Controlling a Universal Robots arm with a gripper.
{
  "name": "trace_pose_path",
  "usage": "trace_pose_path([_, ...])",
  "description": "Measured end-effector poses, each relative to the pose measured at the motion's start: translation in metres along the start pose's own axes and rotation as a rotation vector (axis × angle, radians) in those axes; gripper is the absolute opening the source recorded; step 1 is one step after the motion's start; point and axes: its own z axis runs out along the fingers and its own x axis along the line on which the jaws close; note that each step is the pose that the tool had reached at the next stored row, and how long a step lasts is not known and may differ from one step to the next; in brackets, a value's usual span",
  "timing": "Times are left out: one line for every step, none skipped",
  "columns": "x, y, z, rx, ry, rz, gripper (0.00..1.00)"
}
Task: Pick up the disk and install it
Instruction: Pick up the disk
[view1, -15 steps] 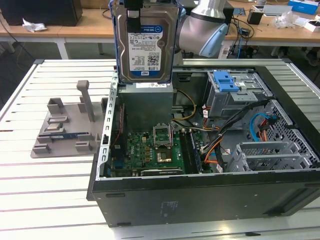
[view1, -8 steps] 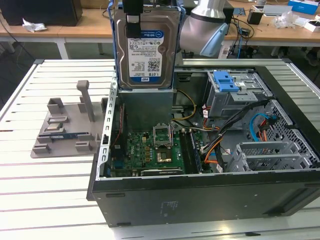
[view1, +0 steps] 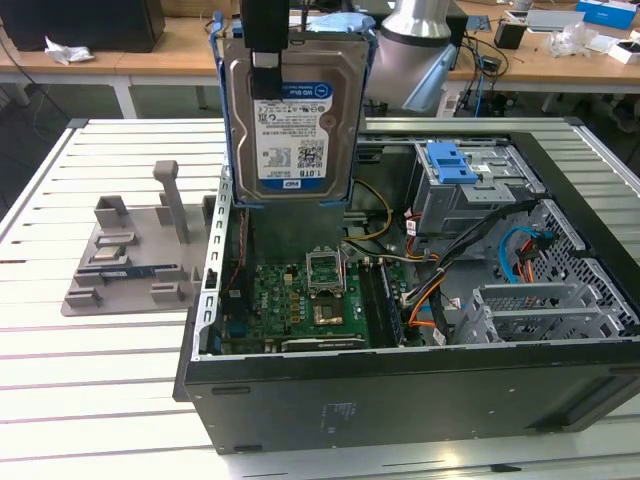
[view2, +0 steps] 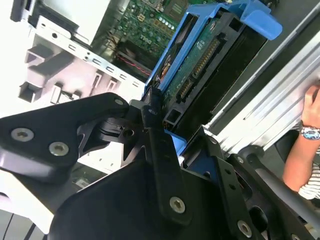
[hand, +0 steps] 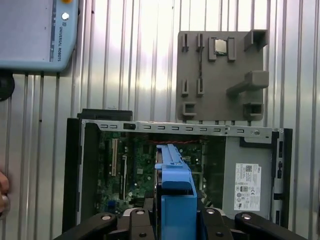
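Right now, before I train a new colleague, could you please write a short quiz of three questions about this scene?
1. True or false: the disk already lies inside the computer case.
2. What does the claw hold? A) a cable B) the disk C) nothing
3. What colour are the disk's side rails?
Key: 1 false, it hangs above the computer case; 2 B; 3 blue.

Open black computer case (view1: 400, 400) lying on a white slatted table (view1: 90, 380), green board (view1: 300, 300) inside it, orange wires (view1: 425, 298) near a grey metal cage (view1: 452, 207), grey tray (view1: 150, 250) beside the case, person's arm (view2: 299, 162) with a watch
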Motion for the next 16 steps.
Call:
trace_pose_path([0.0064, 0.0001, 0.0003, 0.0001, -0.0001, 0.0, 0.37])
trace_pose_path([0.0132, 0.0002, 0.0005, -0.0001, 0.0, 0.0, 0.37])
trace_pose_path([0.0195, 0.0001, 0.0008, 0.0, -0.0001, 0.0, 0.37])
trace_pose_path([0.0241, 0.0, 0.001, 0.0, -0.0001, 0.0, 0.37])
trace_pose_path([0.0275, -0.0002, 0.0011, -0.0002, 0.0, 0.0, 0.37])
trace_pose_path([0.0318, -0.0004, 0.0013, -0.0003, 0.0, 0.0, 0.37])
trace_pose_path([0.0382, -0.0009, 0.0016, -0.0004, -0.0001, 0.0, 0.37])
trace_pose_path([0.0461, -0.0013, 0.0019, -0.0006, -0.0002, 0.0, 0.37])
trace_pose_path([0.0542, -0.0017, 0.0022, -0.0005, -0.0014, 0.0, 0.37])
trace_pose_path([0.0591, -0.0024, 0.0023, -0.0003, -0.0064, 0.0, 0.37])
trace_pose_path([0.0622, -0.0032, 0.0023, 0.0003, -0.0219, -0.001, 0.37])
trace_pose_path([0.0635, -0.0037, 0.0023, 0.0007, -0.0335, -0.001, 0.37])
trace_pose_path([0.065, -0.0042, 0.0023, 0.0012, -0.0463, -0.001, 0.37])
trace_pose_path([0.0673, -0.0053, 0.0024, 0.0018, -0.0583, -0.002, 0.37])
trace_pose_path([0.0692, -0.0072, 0.0024, 0.0018, -0.06, -0.002, 0.37])
trace_pose_path([0.0704, -0.0118, 0.0025, 0.0013, -0.0603, -0.002, 0.37])
